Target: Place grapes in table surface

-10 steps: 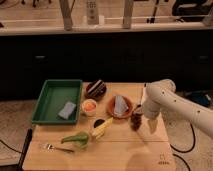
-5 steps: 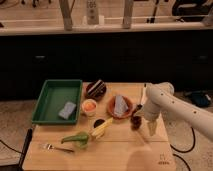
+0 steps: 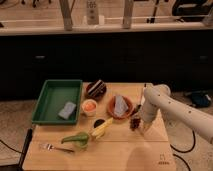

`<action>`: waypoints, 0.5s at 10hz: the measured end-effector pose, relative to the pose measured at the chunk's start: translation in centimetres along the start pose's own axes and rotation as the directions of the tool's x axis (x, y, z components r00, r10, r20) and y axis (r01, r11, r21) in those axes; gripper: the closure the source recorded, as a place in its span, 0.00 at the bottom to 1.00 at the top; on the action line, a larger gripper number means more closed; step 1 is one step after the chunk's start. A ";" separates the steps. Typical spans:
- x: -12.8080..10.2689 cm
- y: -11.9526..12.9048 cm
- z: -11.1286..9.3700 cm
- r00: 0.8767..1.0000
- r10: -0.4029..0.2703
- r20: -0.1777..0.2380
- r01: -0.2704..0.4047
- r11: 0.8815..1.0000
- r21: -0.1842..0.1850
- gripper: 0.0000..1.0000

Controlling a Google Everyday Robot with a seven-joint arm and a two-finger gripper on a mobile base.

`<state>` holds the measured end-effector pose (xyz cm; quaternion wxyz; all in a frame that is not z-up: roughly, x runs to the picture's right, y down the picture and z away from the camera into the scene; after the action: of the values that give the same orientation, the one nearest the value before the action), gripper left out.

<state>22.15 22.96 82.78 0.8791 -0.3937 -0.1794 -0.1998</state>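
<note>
Dark grapes (image 3: 134, 122), one cluster, apparently at end effector (image 3: 140, 125), over table surface (image 3: 125, 150)

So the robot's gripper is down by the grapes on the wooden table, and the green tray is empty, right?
Not quite. The green tray is not empty: a blue-grey sponge lies in it, as the camera view shows. The rest holds: the gripper is down by the grapes, low over the table surface.
</note>
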 end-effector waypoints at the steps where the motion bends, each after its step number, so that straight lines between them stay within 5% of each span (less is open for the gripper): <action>1: 0.0 0.0 -0.1 1.000 0.000 -0.002 0.000 1.000 -0.001 0.81; 3: 0.2 0.2 0.0 1.000 0.002 -0.004 -0.002 1.000 -0.004 0.97; 5: 0.1 0.6 0.7 1.000 -0.001 0.020 0.001 1.000 0.001 1.00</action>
<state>22.38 23.81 82.87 0.8773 -0.3954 -0.1885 -0.1959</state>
